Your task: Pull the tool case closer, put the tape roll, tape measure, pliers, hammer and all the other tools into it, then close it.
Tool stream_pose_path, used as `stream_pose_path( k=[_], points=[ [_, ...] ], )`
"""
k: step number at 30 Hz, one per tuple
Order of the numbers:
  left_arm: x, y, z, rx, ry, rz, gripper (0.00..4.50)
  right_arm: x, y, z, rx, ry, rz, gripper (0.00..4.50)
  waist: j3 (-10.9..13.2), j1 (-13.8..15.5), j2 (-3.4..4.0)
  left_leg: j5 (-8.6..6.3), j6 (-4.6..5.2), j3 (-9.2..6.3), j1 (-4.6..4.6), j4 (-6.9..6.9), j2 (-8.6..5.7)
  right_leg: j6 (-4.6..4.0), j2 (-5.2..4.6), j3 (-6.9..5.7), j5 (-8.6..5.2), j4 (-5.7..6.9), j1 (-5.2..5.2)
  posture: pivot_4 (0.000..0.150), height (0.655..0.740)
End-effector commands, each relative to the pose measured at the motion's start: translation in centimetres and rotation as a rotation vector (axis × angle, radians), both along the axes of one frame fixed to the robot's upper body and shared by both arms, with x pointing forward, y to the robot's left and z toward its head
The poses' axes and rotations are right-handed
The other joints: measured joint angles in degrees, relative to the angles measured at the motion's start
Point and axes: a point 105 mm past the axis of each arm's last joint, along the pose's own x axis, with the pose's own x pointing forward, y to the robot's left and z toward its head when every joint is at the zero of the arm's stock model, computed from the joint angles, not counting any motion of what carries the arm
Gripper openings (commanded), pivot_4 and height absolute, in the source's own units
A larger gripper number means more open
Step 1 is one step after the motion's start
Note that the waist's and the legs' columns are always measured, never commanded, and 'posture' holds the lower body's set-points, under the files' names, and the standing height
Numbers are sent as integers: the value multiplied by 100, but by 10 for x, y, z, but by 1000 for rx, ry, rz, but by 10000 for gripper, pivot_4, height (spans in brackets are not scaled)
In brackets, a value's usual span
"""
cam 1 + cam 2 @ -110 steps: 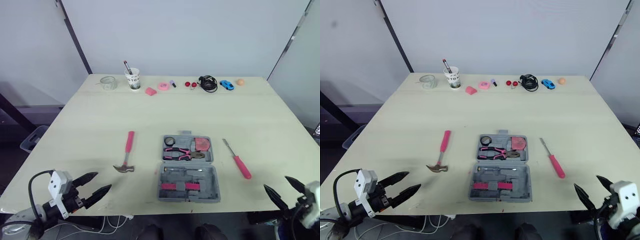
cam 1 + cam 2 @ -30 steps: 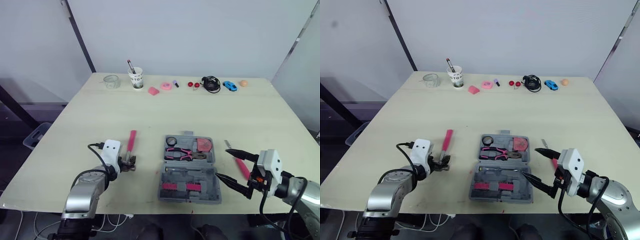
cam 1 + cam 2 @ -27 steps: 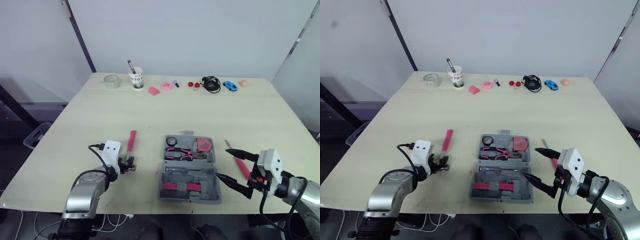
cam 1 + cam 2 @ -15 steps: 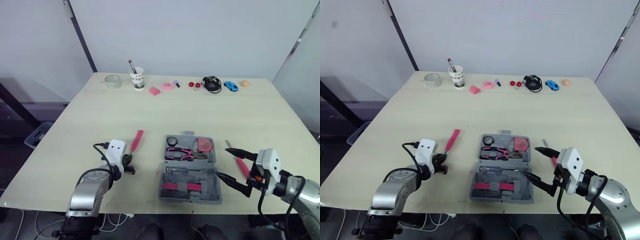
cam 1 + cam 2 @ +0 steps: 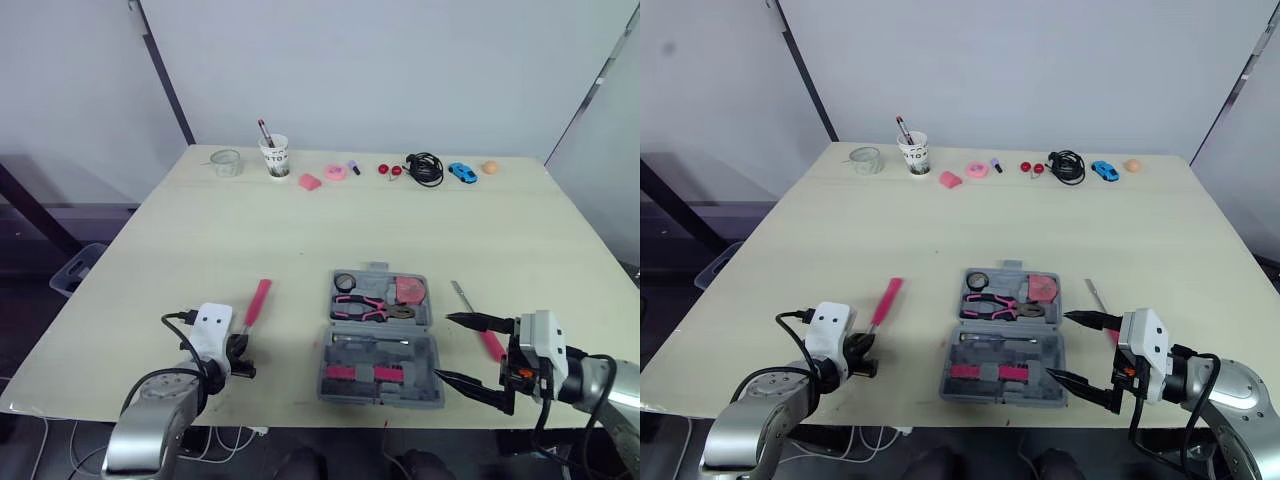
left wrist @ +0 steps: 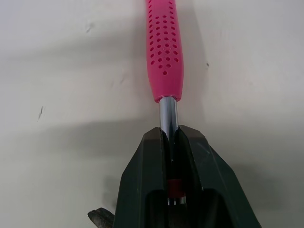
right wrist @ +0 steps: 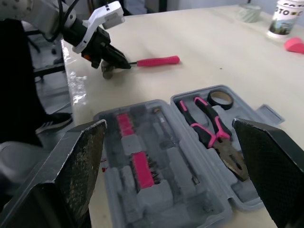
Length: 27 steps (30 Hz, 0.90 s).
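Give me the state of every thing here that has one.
Case: open, lid flat.
Pliers: in the case.
Tape roll: in the case.
Tape measure: in the case.
Hammer: outside the case, gripped by its shaft.
Screwdriver: lying loose, right of the case.
Left hand: shut on the hammer.
Right hand: open, holding nothing.

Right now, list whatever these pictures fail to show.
Hammer head: both eye views and left wrist view, largely covered by the left gripper.
Screwdriver handle: left eye view, partly behind the right gripper.
Cup lettering: eye views, too small to read.
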Motion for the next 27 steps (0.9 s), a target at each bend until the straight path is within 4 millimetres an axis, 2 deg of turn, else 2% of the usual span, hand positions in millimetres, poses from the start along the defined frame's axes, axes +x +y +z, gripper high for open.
stream_pose_path(
  k=[1, 8, 10, 11, 13, 14, 15, 16, 17, 19, 27],
  points=[
    [-5, -13, 11, -9, -37, -11, 996, -1, -1, 7, -3, -48, 24, 45000, 0, 4, 0, 0, 0, -4, 0, 1, -2, 0, 0, -2, 0, -1, 4, 1500, 7400],
    [-11, -18, 10, -37, -32, 20, 996, 1, 1, 6, 0, -55, 28, 45000, 0, 3, 1, 0, 0, -13, 6, 1, -2, -2, 0, -11, -1, -5, 15, 1500, 7400],
    [-10, -18, 12, -36, -40, 20, 10330, 1, 1, 5, 0, -56, 30, 45000, 0, 3, 1, 0, 0, -14, 6, 1, -2, -2, 0, -12, -1, -5, 15, 1500, 7400],
    [-10, -18, 13, -31, -46, 20, 12902, 1, 1, 5, 0, -56, 30, 45000, 0, 3, 1, 0, 0, -15, 6, 1, -2, -2, 0, -13, -1, -5, 16, 1500, 7400],
    [-9, -17, 16, -20, -60, 9, 21375, 1, 2, 5, 2, -56, 30, 45000, 0, 4, 1, 0, 0, -15, 5, 1, -3, -2, 0, -13, -1, -5, 16, 1500, 7400],
    [-9, -18, 18, -19, -65, 4, 28869, 1, 2, 5, 3, -56, 29, 45000, 0, 4, 1, 0, 0, -15, 6, 1, -3, -2, 0, -13, -1, -5, 16, 1500, 7400],
    [-9, -18, 20, -18, -69, -2, 28869, 1, 1, 5, 3, -56, 28, 45000, 0, 3, 1, 0, 0, -15, 6, 1, -3, -2, 0, -13, -1, -5, 16, 1500, 7400],
    [-9, -17, 22, -15, -74, -10, 34661, 2, 1, 5, 3, -55, 26, 45000, 0, 3, 1, 0, 0, -16, 6, 1, -3, -2, 0, -13, -1, -5, 16, 1500, 7400],
    [-9, -17, 24, -14, -77, -17, 36295, 2, 1, 5, 2, -55, 25, 45000, 0, 3, 1, 0, 0, -16, 6, 1, -3, -2, 0, -13, -1, -5, 16, 1500, 7400],
    [-9, -17, 32, 4, -102, -60, 44527, 2, 0, 4, 1, -56, 21, 45000, 1, 3, 1, 0, 0, -16, 6, 1, -3, -2, 0, -14, -1, -5, 16, 1500, 7400],
    [4, -14, 61, 123, -193, -342, 44527, 3, 0, 4, 2, -60, 6, 45000, 10, 6, 18, 0, 0, -14, 7, 0, -2, -4, -1, -15, -2, -7, 16, 1500, 7400]
  ],
)
